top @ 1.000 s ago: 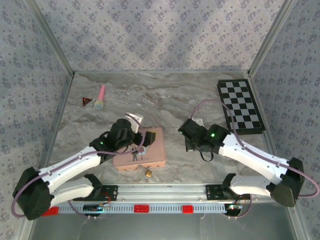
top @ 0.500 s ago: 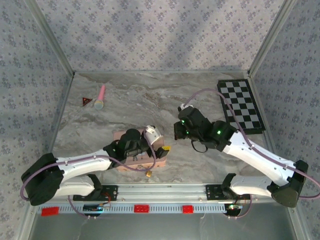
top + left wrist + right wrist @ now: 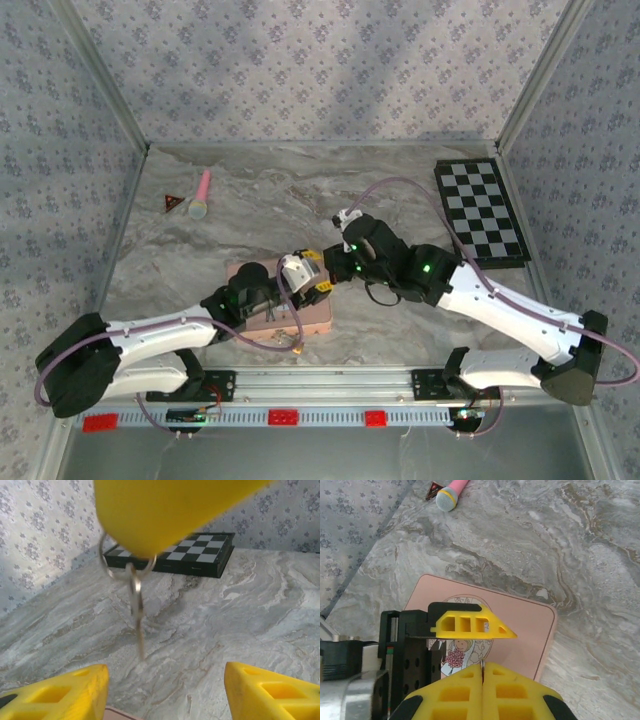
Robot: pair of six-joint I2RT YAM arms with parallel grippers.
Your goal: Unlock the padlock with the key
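My right gripper (image 3: 482,667) is shut on the ring of the key (image 3: 136,611), which hangs down from its yellow fingers (image 3: 165,515) in the left wrist view. My left gripper (image 3: 165,680) points almost level at the key, open, with nothing between its fingers. From above, the two grippers meet over the right end of the pink tin, the left gripper (image 3: 312,272) just beside the right gripper (image 3: 333,268). One left finger (image 3: 470,625) shows just ahead of the right fingertips. The tiny brass padlock (image 3: 297,349) lies on the table in front of the tin.
The pink tin (image 3: 316,318) lies under both grippers, its lid picture (image 3: 457,655) partly hidden. A folded chessboard (image 3: 483,212) sits at the back right. A pink toy microphone (image 3: 202,195) and a red triangle (image 3: 172,203) lie at the back left.
The right gripper has moved left, bringing the key to the left gripper. The left gripper has swung right over the tin, and its fingers have narrowed.
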